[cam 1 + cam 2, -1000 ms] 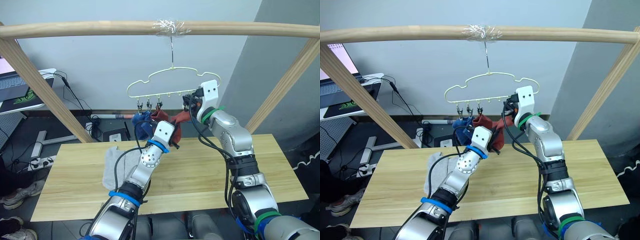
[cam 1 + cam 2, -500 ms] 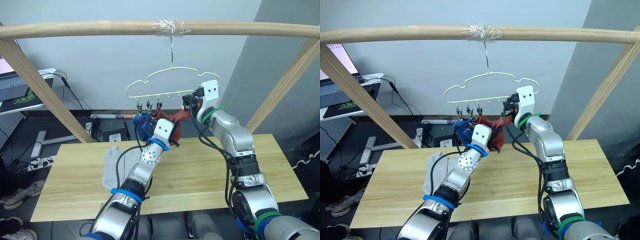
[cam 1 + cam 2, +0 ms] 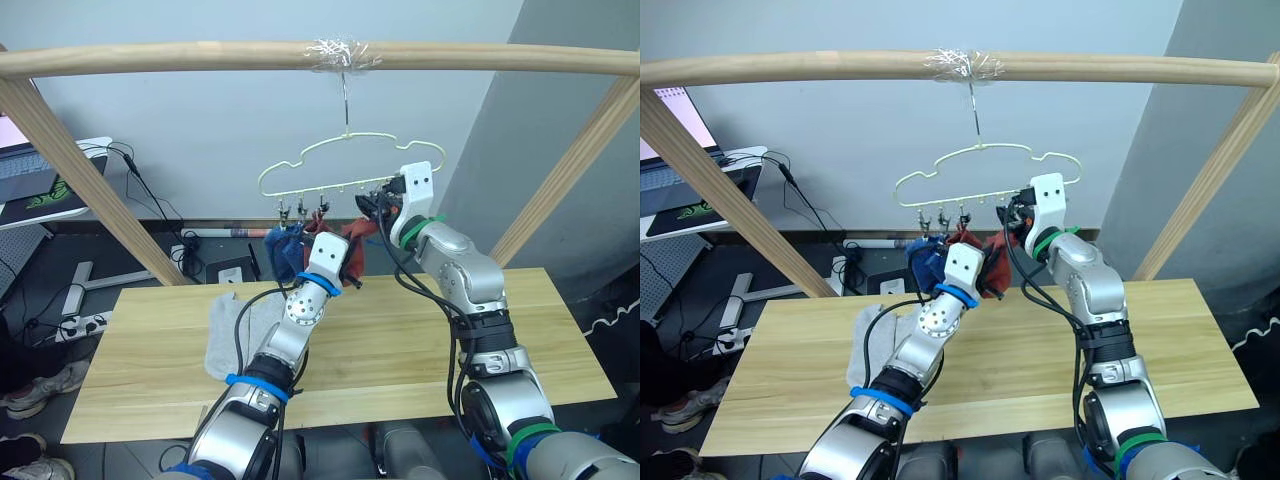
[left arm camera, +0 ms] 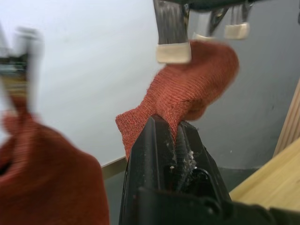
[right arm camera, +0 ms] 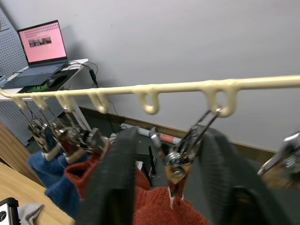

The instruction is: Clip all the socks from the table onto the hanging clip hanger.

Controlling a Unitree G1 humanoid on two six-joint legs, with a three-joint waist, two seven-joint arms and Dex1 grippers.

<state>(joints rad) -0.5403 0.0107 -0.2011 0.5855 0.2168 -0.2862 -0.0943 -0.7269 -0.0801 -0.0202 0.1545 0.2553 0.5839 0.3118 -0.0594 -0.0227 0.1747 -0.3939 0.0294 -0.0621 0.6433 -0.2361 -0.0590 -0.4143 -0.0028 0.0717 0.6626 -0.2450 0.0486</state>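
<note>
Head views: the clip hanger (image 3: pixel 345 168) hangs by its hook from the taped wooden pole (image 3: pixel 200 58) and sits tilted, right end raised. Blue socks (image 3: pixel 287 247) hang from the left clips w/ a rust red sock (image 3: pixel 322 228) clipped next to them. The left gripper (image 3: pixel 345 268) is up just under the hanger, clamped on a second rust red sock (image 3: pixel 358 234); the right gripper (image 3: pixel 382 205) is at the hanger's right part, by a clip. Two light grey socks (image 3: pixel 232 330) lie on the table (image 3: pixel 400 340), left side, not done yet. Left wrist view: the black fingers (image 4: pixel 150 150) are pinched tight on the sock's lower edge, and its toe end reaches up beside a cream-tipped clip (image 4: pixel 171 40); can't tell if the fabric is betw the tips or only beside them. Right wrist view: the fingers (image 5: pixel 115 178) straddle one metal clip (image 5: pixel 180 157) hanging from a hanger loop, apart enough to flank it, not gripping any sock; can't tell if they're squeezing the handles. Red fabric sits right below the clip mouth. Risks, as I judge them: hanger swings freely, so any push from the right arm shifts the clip off the sock edge; if the clip shuts on too thin a bite, the sock drops when the left lets go; pulling the sock sideways could also drag the hanger & shake loose the neighbour socks.
</note>
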